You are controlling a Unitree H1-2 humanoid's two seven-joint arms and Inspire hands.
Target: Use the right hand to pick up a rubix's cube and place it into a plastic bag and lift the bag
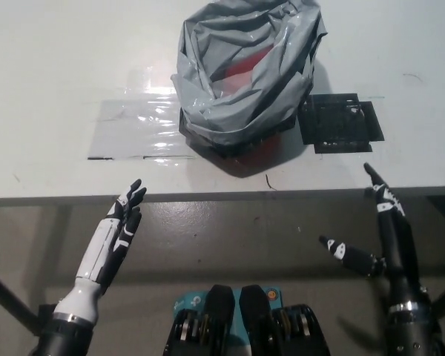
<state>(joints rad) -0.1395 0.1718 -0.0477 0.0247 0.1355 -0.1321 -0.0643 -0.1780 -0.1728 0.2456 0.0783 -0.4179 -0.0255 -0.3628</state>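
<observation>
Overall, white table [52,67] fills the upper half of the frame; its front edge runs across the middle, floor below.

Grey plastic bag [245,74] sits at upper centre of the table, mouth open and facing up, rim crumpled and folded outward. It stands roughly upright, slightly wider than tall as seen from above, resting on a dark base [230,141] whose edge shows along the lower side of the bag. Inside the bag a red patch [245,63] shows against the far inner wall; cannot tell whether this is the cube, since no faces or edges resolve. No cube visible elsewhere on the table.

Clear plastic sheet [133,130] lies flat on the table, touching the bag's left side, long axis left-right, glare across it.

Black square mat [339,122] lies flat just right of the bag, near the table's front edge.

Right hand [382,237], black, is at lower right of the frame, below the table edge and off the table. Fingers spread, holding nothing; one points up toward the table edge, another points left. Well apart from the bag, which is up and to the left of it.

Left hand [119,233], white, rests at lower left below the table edge, fingers extended side by side, empty.
</observation>
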